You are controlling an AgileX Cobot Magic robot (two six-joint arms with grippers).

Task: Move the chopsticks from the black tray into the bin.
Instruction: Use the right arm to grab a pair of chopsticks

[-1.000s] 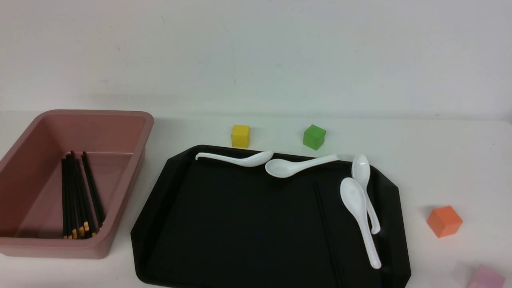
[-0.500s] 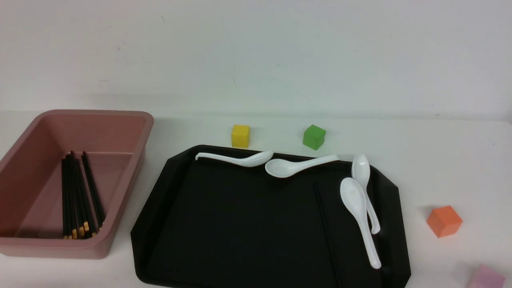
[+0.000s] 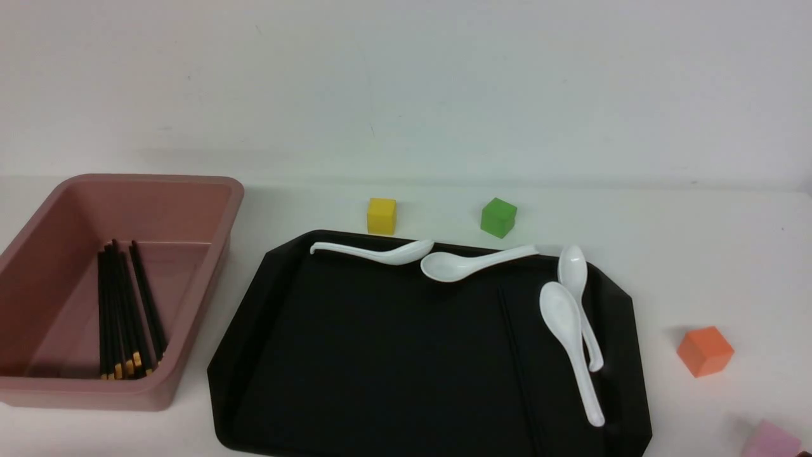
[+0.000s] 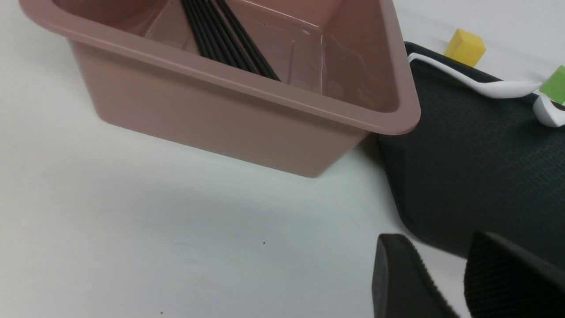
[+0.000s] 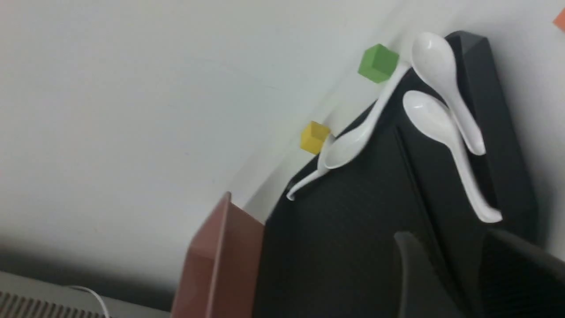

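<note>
With all jaws apart and empty, set right gripper squarely across lone chopstick at black tray's four o'clock, sparing spoons.

A yellow cube and a green cube stood apart on the bench. A left spoon and middle spoon lay bowls nearly touching, a front spoon and rear spoon side by side, an orange cube and pink cube rightward

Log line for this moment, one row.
bin: chopsticks inside | black tray: chopstick remaining | left gripper: open | right gripper: open
</note>
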